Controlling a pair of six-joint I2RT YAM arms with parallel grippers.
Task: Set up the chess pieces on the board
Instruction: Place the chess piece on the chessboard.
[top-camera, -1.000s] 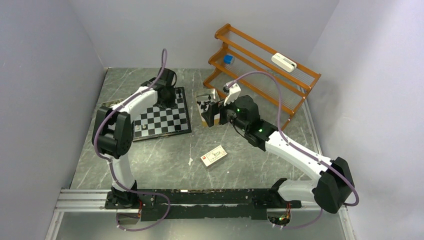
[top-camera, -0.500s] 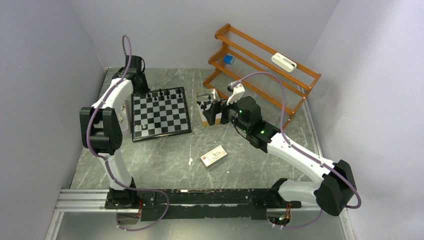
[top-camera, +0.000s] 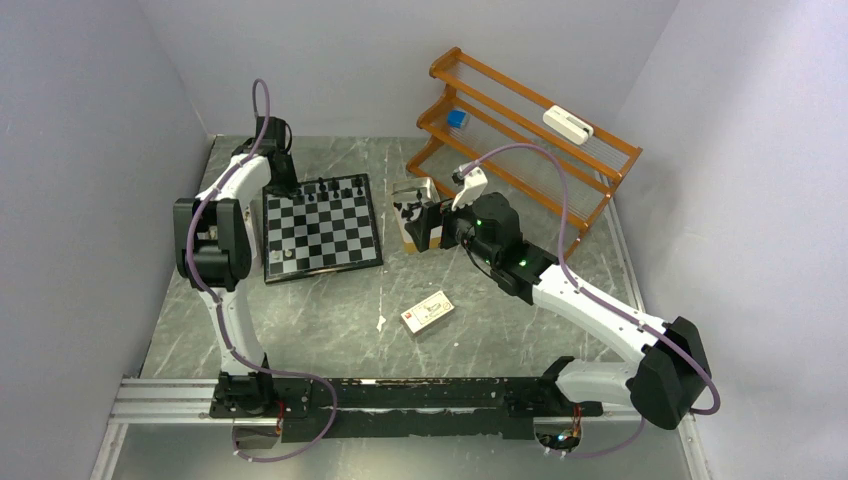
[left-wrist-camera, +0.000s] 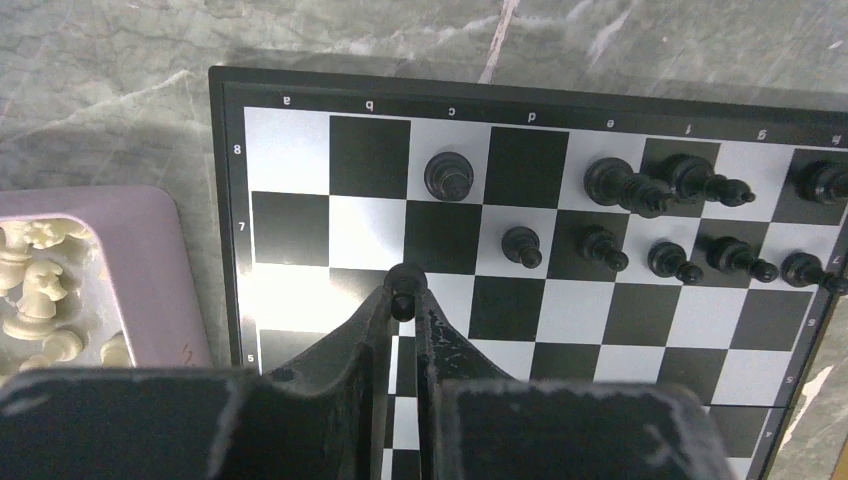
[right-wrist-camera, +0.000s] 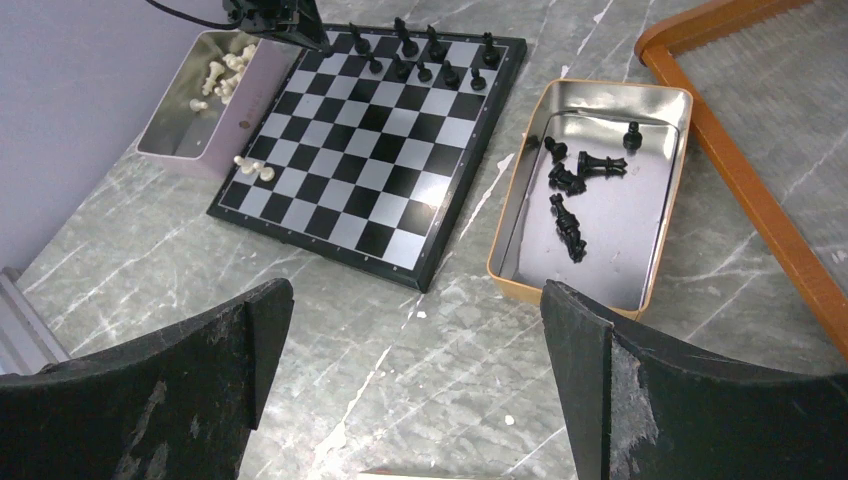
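Observation:
The board (top-camera: 322, 225) lies flat at the back left of the table. Several black chess pieces (left-wrist-camera: 603, 245) stand in its two far rows, one alone (left-wrist-camera: 449, 176) further left. Over the board's (left-wrist-camera: 290, 215) far left part, my left gripper (left-wrist-camera: 404, 300) is shut on a small black pawn (left-wrist-camera: 403, 280); whether the pawn touches the board I cannot tell. My right gripper (right-wrist-camera: 415, 310) stands wide open and holds nothing, well above the table beside a tan tin (right-wrist-camera: 520, 210) with several black pieces (right-wrist-camera: 575, 185) in it. From above, that right gripper (top-camera: 425, 225) is right of the board.
A lilac tray (left-wrist-camera: 150, 270) of pale pieces (left-wrist-camera: 35, 290) sits against the board's left edge. Two pale pieces (right-wrist-camera: 250, 167) stand at the board's near left. A wooden rack (top-camera: 530, 150) fills the back right. A small card box (top-camera: 428, 311) lies mid-table.
My left arm has swung left from the board's far middle to its far left corner, then edged back over the board. The right arm has not moved.

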